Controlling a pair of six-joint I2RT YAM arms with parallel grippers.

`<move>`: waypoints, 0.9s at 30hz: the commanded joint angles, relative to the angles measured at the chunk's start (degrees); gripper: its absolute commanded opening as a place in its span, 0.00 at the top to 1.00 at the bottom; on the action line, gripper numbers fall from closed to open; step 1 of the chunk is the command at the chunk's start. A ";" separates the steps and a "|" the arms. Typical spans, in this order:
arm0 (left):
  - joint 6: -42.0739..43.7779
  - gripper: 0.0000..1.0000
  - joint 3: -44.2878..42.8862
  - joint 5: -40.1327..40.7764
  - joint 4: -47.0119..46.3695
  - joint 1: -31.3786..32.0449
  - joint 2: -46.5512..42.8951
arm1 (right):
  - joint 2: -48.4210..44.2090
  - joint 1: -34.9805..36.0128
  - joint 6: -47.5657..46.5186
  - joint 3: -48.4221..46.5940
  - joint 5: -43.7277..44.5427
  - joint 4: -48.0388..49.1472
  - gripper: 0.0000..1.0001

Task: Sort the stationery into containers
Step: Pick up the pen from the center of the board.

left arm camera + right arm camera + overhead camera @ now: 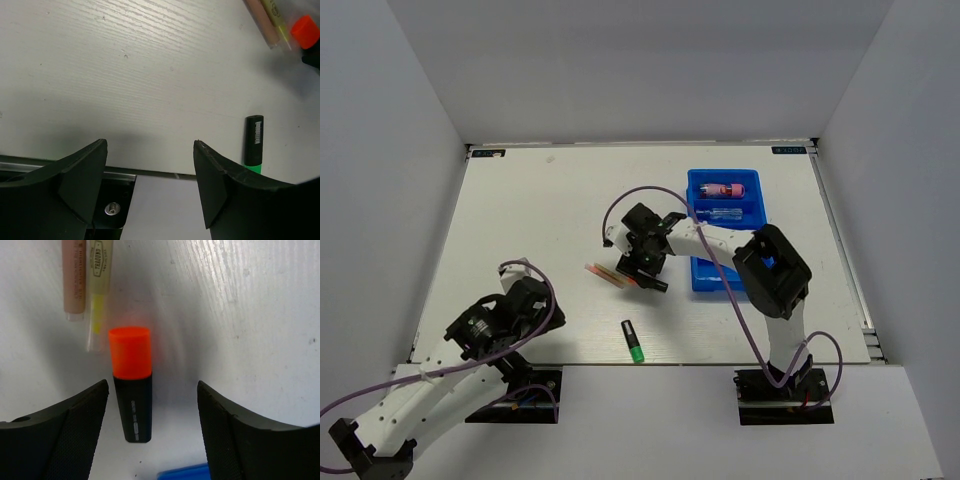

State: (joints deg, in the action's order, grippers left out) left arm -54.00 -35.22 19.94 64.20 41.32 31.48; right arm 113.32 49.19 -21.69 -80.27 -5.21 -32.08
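Looking down on a white worktop (520, 210), walled in grey on the left, far and right sides and open only along the near edge. Offering broad room for moving across the left half and the far strip. Crowding the right side with a blue bin (692, 200), set well in from the right edge, carrying a pink tube (725, 189) in its far compartment and a clear pen (725, 213) in the next one.

Reaching from the right base with the right arm, folding over the near end of the bin and stretching leftward to the middle of the worktop. Pointing the right gripper (151, 386) downward, spread wide and gripping nothing. Straddling an orange-capped highlighter (132, 390) lying flat on the worktop, leaving gaps on both sides between the fingers (75, 430) and the black barrel, cap aimed away from the wrist. Showing, just past that cap, two thin sticks (74, 280) side by side, one pinkish-tan and one pale yellow.

Crouching low at the near-left corner with the left arm, well apart from the bin. Spreading the left gripper (150, 145) wide as well, empty, hanging over the near edge of the worktop. Showing off to that gripper's right a green-capped highlighter (632, 341), near the front edge, apart from the other items, cap toward the near edge.
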 commanded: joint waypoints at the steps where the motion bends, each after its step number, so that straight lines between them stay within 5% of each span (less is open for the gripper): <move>1: -1.02 0.20 0.50 -1.31 -1.19 -0.19 0.86 | 1.73 1.17 -0.81 -1.21 2.31 2.54 0.28; 7: -0.58 0.20 1.47 -1.75 -2.68 -0.10 0.86 | 1.56 1.44 -0.81 2.04 1.08 2.02 0.38; 15: 0.73 0.20 2.00 -4.12 -4.61 -0.19 2.27 | 0.68 1.09 -1.42 4.42 -0.76 -0.79 1.00; 27: 7.84 0.26 3.58 -15.43 -13.65 -0.19 6.56 | -13.02 0.82 -7.75 -10.95 0.29 -14.40 1.00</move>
State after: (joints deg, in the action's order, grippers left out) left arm -49.87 -32.27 10.66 55.96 41.32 36.56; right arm 107.35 50.24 -26.83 -85.47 -4.93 -41.52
